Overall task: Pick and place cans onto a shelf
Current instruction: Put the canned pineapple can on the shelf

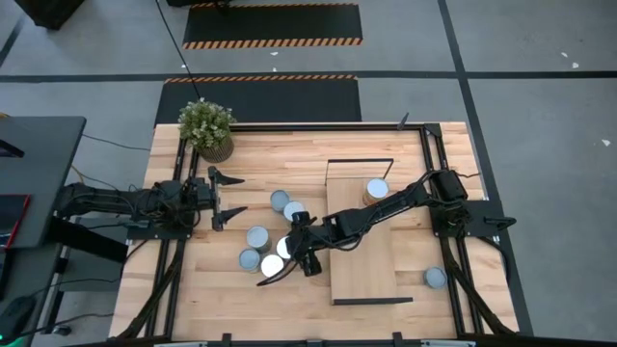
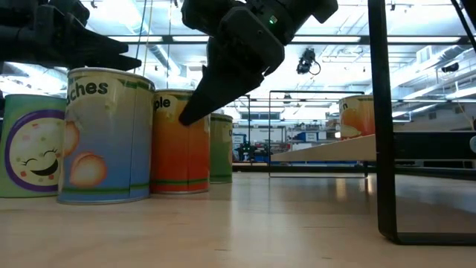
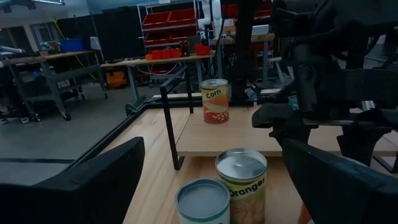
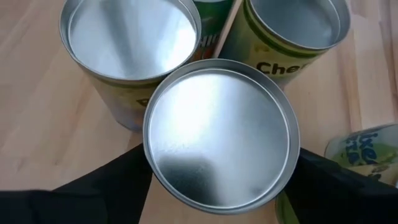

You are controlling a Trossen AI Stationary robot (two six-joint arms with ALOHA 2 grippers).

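reaching across from the right side, the right hand (image 1: 280,262) is lowered over the cluster of cans (image 1: 273,236) left of the shelf (image 1: 362,231). in the right wrist view a can (image 4: 221,135) is framed between the two dark fingers (image 4: 106,183), one on each side of its silver top, jaws partly open; whether the sides are actually gripped can't be told. other cans are packed just beside it, approx touching. in the low view the fingers are seen slanting down over an orange can (image 2: 178,141), w/ a "peaches" can (image 2: 104,134) beside it. one can (image 1: 377,189) marked "corn" is stood on the shelf's far end; another can (image 1: 436,278) is left on the surface right of the shelf. the left hand (image 1: 224,198) is held wide open and empty, apart from the cluster. a potted plant (image 1: 208,128) is set at the far-left corner of the surface (image 1: 193,289).
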